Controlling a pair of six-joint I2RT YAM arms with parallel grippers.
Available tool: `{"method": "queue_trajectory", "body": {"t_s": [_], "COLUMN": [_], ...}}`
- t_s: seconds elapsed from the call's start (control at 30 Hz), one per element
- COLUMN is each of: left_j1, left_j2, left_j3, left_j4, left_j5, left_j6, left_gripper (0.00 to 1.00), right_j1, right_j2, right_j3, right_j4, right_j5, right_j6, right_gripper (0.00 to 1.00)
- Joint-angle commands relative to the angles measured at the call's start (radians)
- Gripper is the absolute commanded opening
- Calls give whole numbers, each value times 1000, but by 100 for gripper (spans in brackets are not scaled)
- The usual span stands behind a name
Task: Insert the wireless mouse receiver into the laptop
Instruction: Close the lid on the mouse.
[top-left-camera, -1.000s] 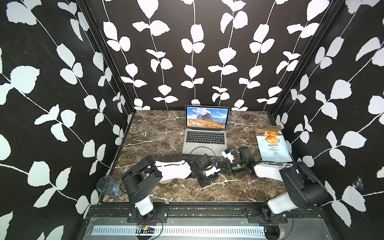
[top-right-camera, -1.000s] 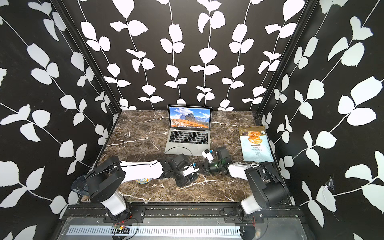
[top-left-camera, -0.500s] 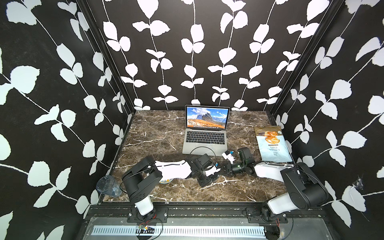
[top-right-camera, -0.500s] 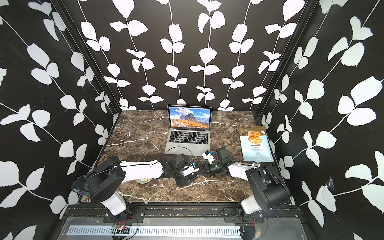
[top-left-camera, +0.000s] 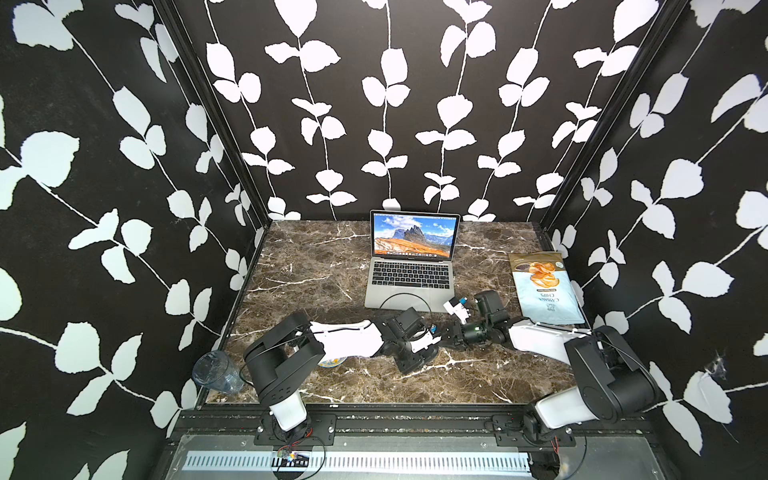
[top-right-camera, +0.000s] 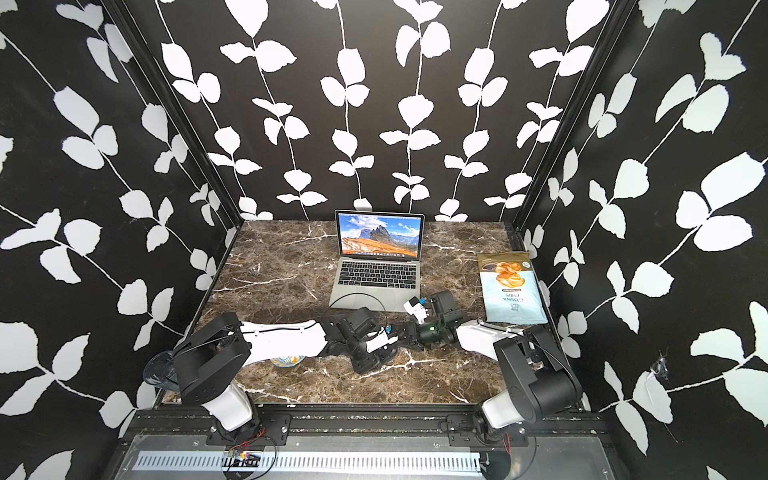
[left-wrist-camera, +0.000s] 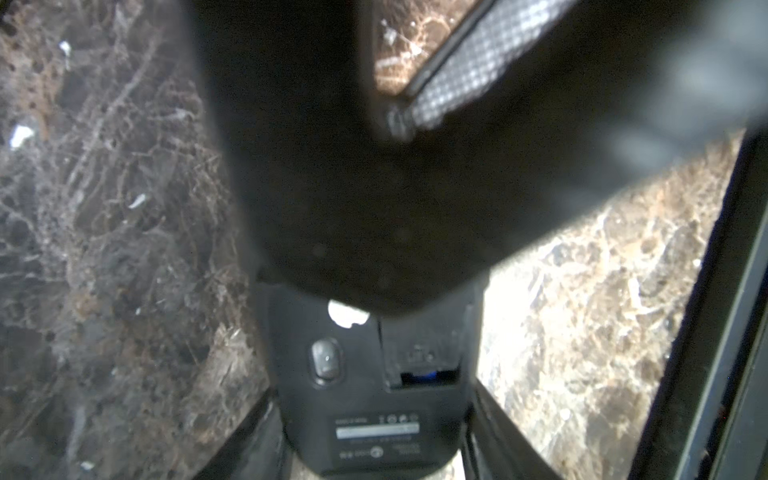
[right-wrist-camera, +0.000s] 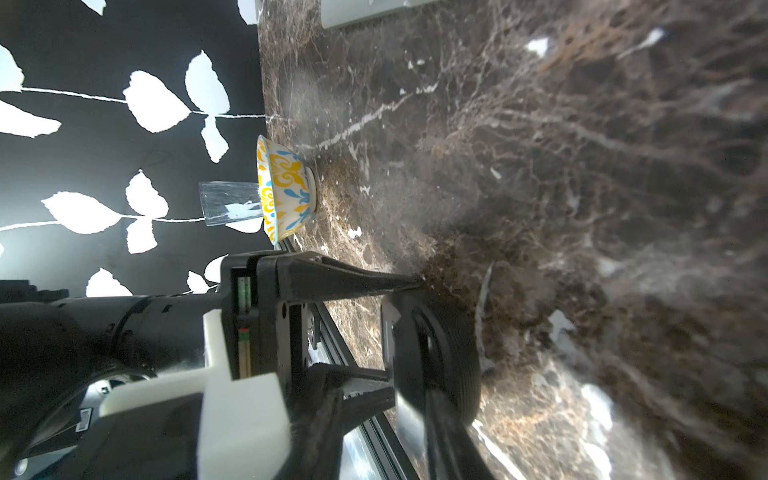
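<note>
Laptop (top-left-camera: 412, 286) open, screen facing the arms, long side across the table (top-left-camera: 311, 270); left gripper (right-wrist-camera: 407, 336) clamps the upturned mouse (left-wrist-camera: 365, 399); right gripper (top-left-camera: 444, 334) opening unclear.

Away from the action, a few bystanders on the marble tabletop (top-left-camera: 307, 266)!
A cassava chips bag (top-left-camera: 542, 286) lies flat by the right wall (its print reads upside down in both top views). A clear cup (top-left-camera: 216, 376) stands at the near left corner, a yellow-and-blue patterned bowl (right-wrist-camera: 284, 191) near it, with leaf-print walls (top-left-camera: 386, 104) all round.
</note>
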Motion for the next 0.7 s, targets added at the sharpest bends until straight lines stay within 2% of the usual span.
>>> {"method": "queue_trajectory", "body": {"t_s": [0.0,0.13,0.23,0.3,0.43,0.67], "left_j1": [-7,-7,-7,-7,-7,-7], "left_j2": [64,64,63,63,65,74], "left_j3": [-32,-31,-31,-32,-31,-27], "left_j4": [-102,-104,-105,-104,-105,-110], "left_j5": [23,22,24,23,24,25], "left_j6": [-10,-10,-8,-8,-9,-11], "left_gripper": [32,32,32,32,32,31], "right_j1": [-6,-15,-14,-8,8,10], "right_j2": [-31,-70,-66,-50,-26,-123], "right_j3": [33,54,62,58,51,46], "right_j4": [-61,-165,-209,-219,-188,-211], "right_j5": [23,79,99,99,92,206], "right_j6": [-57,-116,-151,-163,-152,-158], "right_gripper": [35,39,56,58,58,45]}}
